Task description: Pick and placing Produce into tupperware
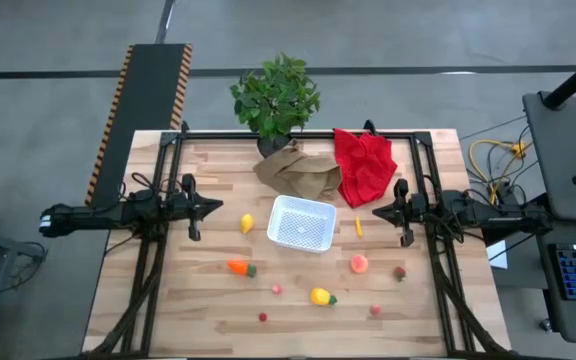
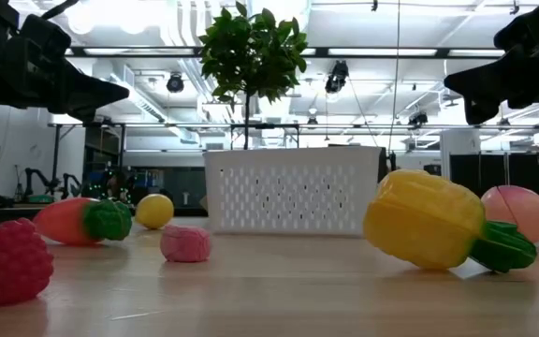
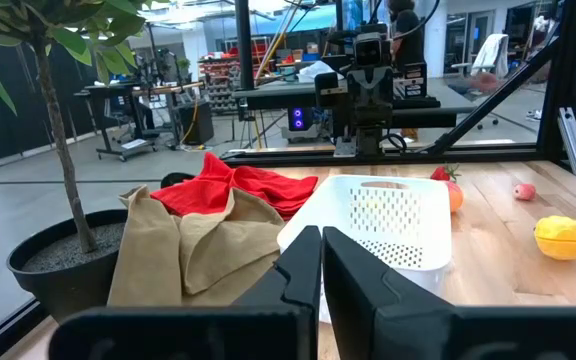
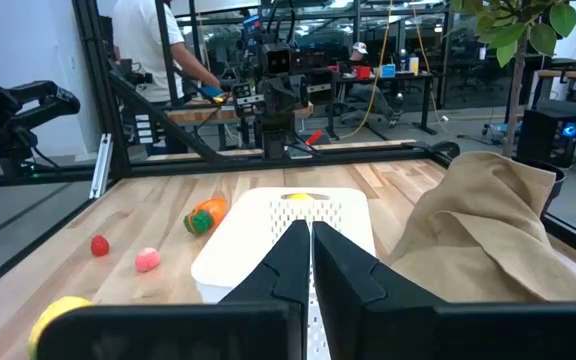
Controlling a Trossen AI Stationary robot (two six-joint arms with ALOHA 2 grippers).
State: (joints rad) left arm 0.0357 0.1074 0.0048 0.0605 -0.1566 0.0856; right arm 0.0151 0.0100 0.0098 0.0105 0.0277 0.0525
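Note:
The white mesh-walled tupperware stands on its base mid-table, with nothing seen in it. Toy produce lies scattered on the wood: a yellow lemon, an orange carrot, a pink peach, a yellow green-tipped piece, a strawberry and small red and pink bits. My left gripper hovers shut left of the tupperware. My right gripper hovers shut to its right. Both point at the tupperware and are raised off the table.
A crumpled brown cloth, a red cloth and a potted plant sit beyond the tupperware at the far edge. A small orange piece lies just right of the tupperware. Black frame rails run along the table's sides.

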